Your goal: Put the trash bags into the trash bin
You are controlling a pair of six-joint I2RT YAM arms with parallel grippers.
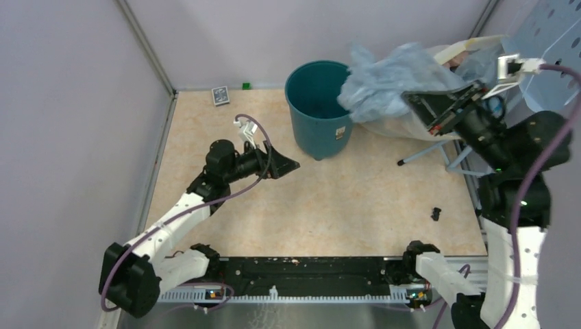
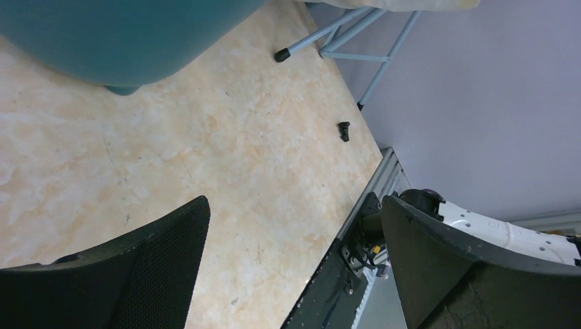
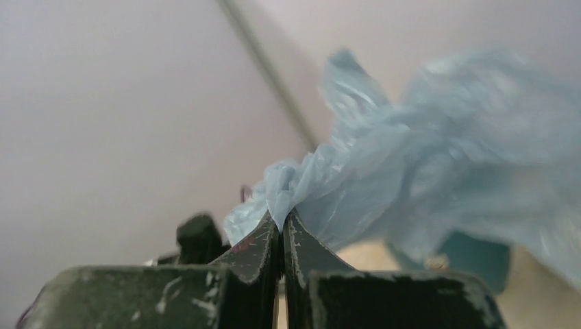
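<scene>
Fingertips [image 3: 264,250] of the right gripper [image 3: 281,221] pinch the trash bag [image 1: 387,82], held up beside the trash bin's [image 1: 322,130] right rim near the table's [image 1: 342,205] far edge. Left gripper [image 2: 294,202] gapes wide. Mid-carry; next, probably swing over the opening and release.

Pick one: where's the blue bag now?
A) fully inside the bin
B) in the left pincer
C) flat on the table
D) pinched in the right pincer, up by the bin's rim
D: the right pincer is shut on the blue bag, raised by the bin.

All three views share the trash bin [image 1: 316,129]: top from above, left wrist low, right wrist high
</scene>
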